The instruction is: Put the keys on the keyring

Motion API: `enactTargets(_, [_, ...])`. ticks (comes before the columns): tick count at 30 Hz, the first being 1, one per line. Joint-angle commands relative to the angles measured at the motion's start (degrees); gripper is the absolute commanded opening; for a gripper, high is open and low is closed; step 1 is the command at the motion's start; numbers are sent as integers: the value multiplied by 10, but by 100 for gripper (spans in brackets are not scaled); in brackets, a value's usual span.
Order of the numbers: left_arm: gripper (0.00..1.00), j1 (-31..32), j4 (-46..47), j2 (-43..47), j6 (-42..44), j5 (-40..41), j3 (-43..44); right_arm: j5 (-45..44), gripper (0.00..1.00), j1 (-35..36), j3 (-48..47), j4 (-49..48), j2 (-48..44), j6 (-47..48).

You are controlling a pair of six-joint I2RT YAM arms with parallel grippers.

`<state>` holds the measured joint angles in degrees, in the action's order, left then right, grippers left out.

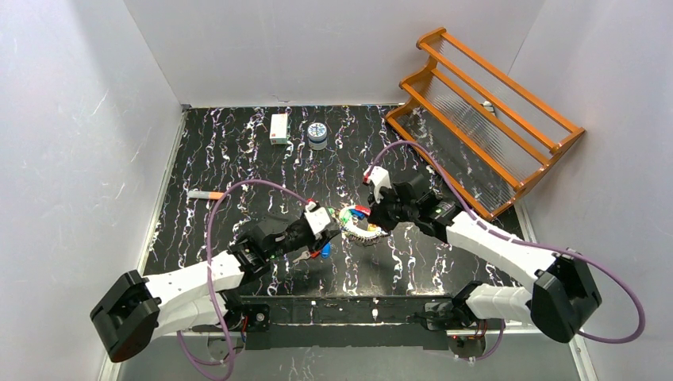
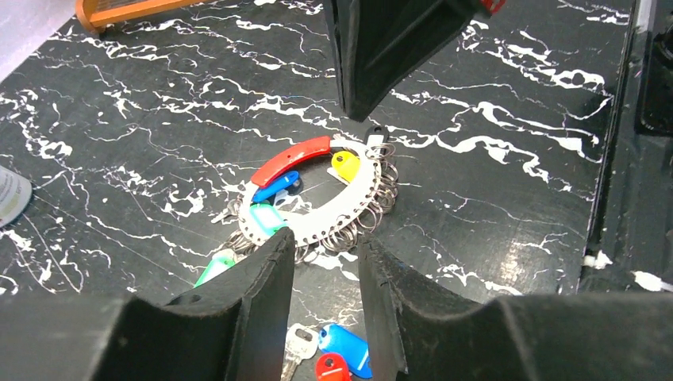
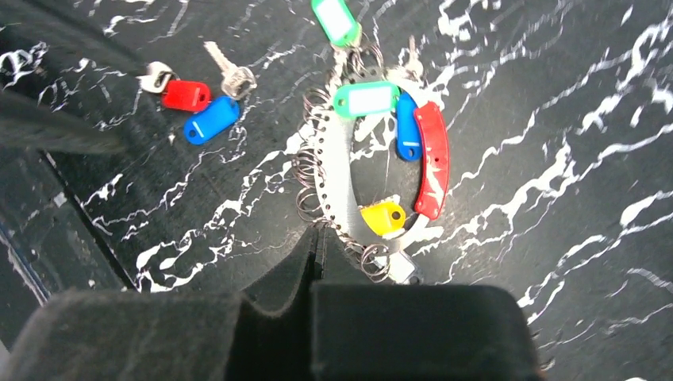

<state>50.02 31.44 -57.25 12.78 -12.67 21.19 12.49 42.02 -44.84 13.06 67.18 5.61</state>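
Observation:
The keyring (image 2: 317, 218) is a white oval plate edged with small wire rings. It lies flat mid-table and carries red, blue, green and yellow tags; it also shows in the right wrist view (image 3: 337, 178) and the top view (image 1: 359, 223). Two loose silver keys, one with a blue tag (image 2: 347, 349) and one with a red tag (image 3: 186, 95), lie beside it. My left gripper (image 2: 325, 243) is open and empty, with its tips at the ring's near edge, above the loose keys. My right gripper (image 3: 317, 236) is shut, above the ring's rim near the yellow tag (image 3: 383, 217).
An orange wooden rack (image 1: 492, 119) leans at the back right. A white box (image 1: 278, 128) and a small round tin (image 1: 317, 135) stand at the back. A small stick-like item (image 1: 205, 194) lies at the left. White walls enclose the table.

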Motion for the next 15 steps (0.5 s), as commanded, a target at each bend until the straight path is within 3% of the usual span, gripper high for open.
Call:
enactTargets(1, [34, 2, 35, -7, -58, 14, 9, -71, 1, -1, 6, -15, 36, -129])
enactTargets(5, [35, 2, 43, -16, -147, 46, -6, -143, 1, -1, 4, 2, 64, -250])
enactTargets(9, [35, 2, 43, -21, -224, 88, -23, -108, 4, -1, 3, 13, 82, -302])
enactTargets(11, [36, 2, 43, -22, -259, 112, -30, -94, 15, -1, 15, 0, 81, -322])
enactTargets(15, [36, 2, 43, -31, -307, 148, -41, -114, 56, -7, 32, -5, 86, -359])
